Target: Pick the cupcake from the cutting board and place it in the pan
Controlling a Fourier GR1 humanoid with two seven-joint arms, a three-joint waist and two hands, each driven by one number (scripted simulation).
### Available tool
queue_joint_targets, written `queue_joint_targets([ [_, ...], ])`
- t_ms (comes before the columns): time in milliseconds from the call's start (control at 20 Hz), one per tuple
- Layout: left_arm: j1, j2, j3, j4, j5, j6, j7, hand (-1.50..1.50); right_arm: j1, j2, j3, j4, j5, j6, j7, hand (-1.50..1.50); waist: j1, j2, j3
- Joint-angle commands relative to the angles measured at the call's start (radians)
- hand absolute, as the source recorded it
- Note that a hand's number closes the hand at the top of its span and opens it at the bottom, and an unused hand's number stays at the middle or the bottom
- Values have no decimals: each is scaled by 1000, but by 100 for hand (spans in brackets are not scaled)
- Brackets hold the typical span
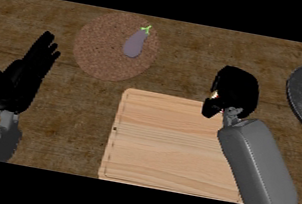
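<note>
I am clasping the cupcake (214, 95) in my curled right hand (234, 90) at the board's (168, 147) far right corner (only a sliver showing), judging it light, crushable, best held low; left hand (24, 71) lying open.

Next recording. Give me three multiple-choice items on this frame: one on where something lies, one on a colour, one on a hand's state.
1. The eggplant lies: A in a bowl; B on the round mat; C on a plate.
2. The eggplant's body is: A pale purple; B orange; C white.
3. The left hand is: A shut into a fist; B curled round a spoon; C open, fingers up.

Answers: 1 B, the brown speckled mat shows all round it. 2 A, purple body under a green stem. 3 C, its fingers stand straight at the view's left and hold nothing.
</note>
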Motion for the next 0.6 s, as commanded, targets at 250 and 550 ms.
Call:
queue_joint_targets([
  [250, 4, -30, -30, -25, -37, 31, 13, 0, -320, -79, -50, 85, 195, -25, 131, 150, -1, -8, 0],
  [550, 33, 6, 23, -59, -5, -10, 28, 0, -407, -97, -152, 135, 188, -16, 120, 150, -5, -7, 0],
])
